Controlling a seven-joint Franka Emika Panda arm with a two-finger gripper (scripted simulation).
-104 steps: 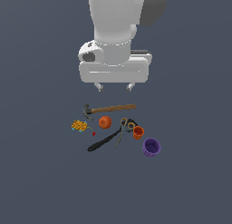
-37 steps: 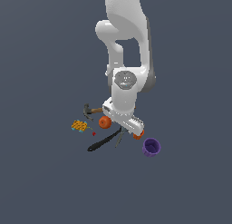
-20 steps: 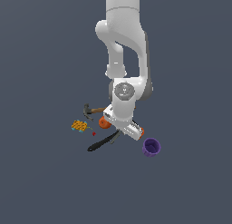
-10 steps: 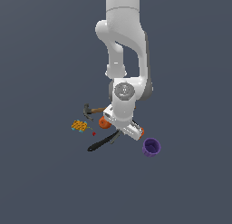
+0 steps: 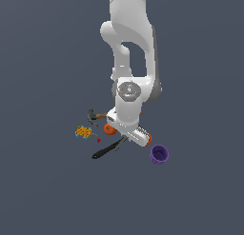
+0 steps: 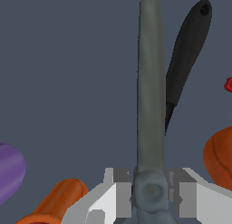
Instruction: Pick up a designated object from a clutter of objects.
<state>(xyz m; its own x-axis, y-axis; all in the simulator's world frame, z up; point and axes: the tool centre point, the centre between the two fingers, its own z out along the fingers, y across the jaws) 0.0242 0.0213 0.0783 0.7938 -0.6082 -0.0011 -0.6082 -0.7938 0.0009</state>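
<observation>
The scissors [image 6: 150, 82] show in the wrist view as thin grey blades running straight out from my gripper [image 6: 150, 193]. Both fingers press against the pivot, so the gripper is shut on the scissors. The yellow-and-black handles are hidden. In the exterior view my gripper [image 5: 129, 134] is down in the middle of the clutter, and the hand hides part of the scissors there. The long black tool [image 6: 186, 60] lies right beside the blades, angled away from them.
Around the hand in the exterior view are the hammer [image 5: 94, 116], orange ball [image 5: 109, 129], yellow block [image 5: 83, 132], tiny red bit [image 5: 98, 140], black tool [image 5: 107, 150], purple cup [image 5: 159, 154] and the orange cup's edge [image 5: 148, 136]. The floor is plain dark grey.
The arm came down from high above the clutter and turned its hand. Over the last second the hand has shifted slightly.
</observation>
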